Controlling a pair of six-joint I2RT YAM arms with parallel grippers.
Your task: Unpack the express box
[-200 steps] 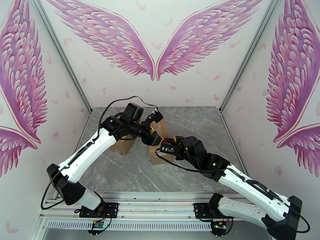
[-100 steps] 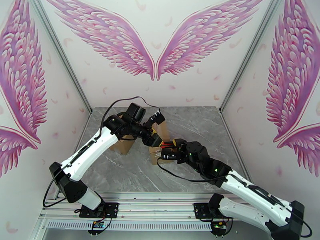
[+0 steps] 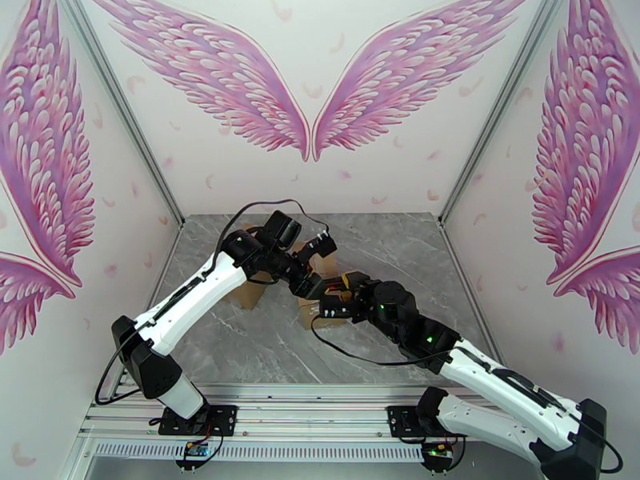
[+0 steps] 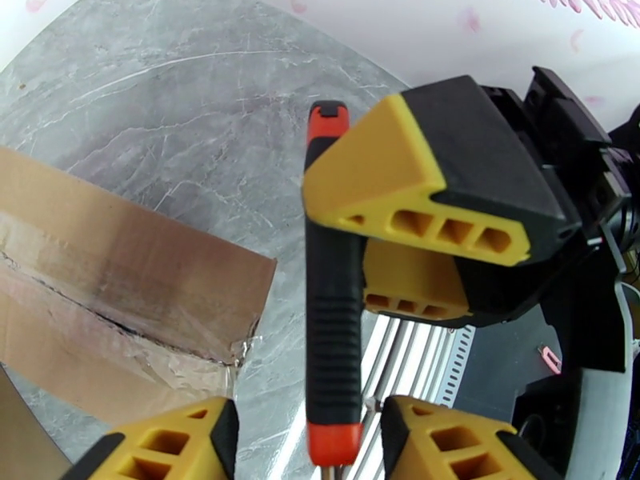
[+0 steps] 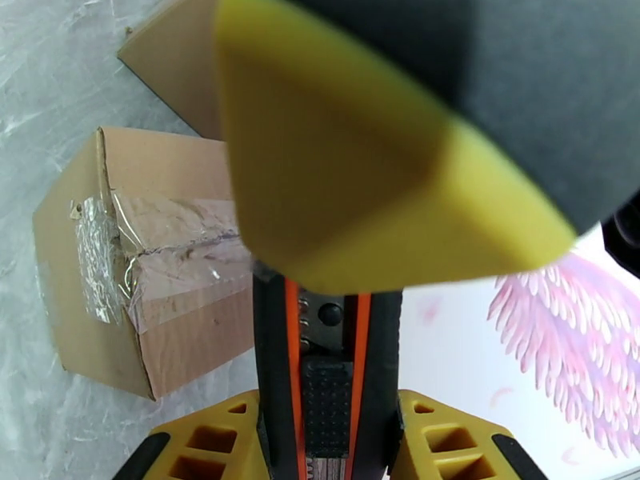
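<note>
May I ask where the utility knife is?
Top view, table centre: the utility knife is in the right hand, its end between the left hand's fingers.

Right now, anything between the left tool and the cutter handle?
Nothing visible. The cutter handle sits in the gap of the open left tool, a finger on either side, not yet closed on it. The right tool clamps it further along.

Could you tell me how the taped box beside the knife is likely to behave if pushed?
The taped box probably slides rather than tips, as it rests flat on a smooth marbled table. Being thin cardboard, it is likely light, so a nudge could shift it. Its wrinkled tape suggests the seam may give.
</note>
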